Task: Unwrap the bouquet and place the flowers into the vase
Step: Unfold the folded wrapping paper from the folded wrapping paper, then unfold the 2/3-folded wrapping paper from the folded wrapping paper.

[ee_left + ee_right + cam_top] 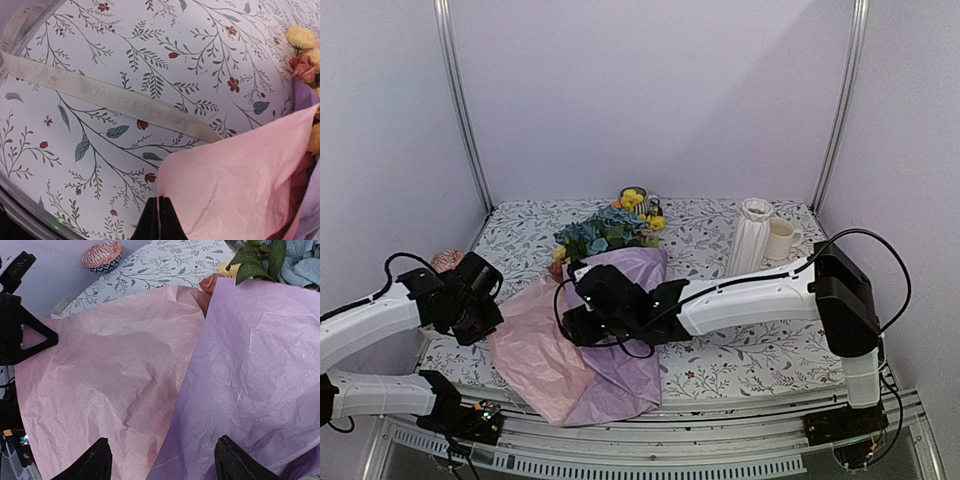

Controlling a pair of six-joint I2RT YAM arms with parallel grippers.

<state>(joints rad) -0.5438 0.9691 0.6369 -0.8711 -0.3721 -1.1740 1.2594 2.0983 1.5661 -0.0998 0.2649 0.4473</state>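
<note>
Bouquet lies in the middle of the desk, its blue and yellow heads pointing to the far side. Its wrapping is spread flat toward me. The pink paper fans out to the left and the lilac paper lies beside it on the right, overlapping its edge, with the stems hidden under the sheets.

My left fingers are pressed together on the left edge of the pink paper, low over the desk. A cream ribbon lies loose on the flowered cloth just beyond them, and one end runs in under the pink edge.

My right fingers hang over the seam where pink meets lilac. They stand wide apart with nothing between them, and the paper lies below.

To the right, well apart from the blooms, the white vase stands upright with a cream mug just beside it. A small patterned bowl sits at the desk's left edge.
</note>
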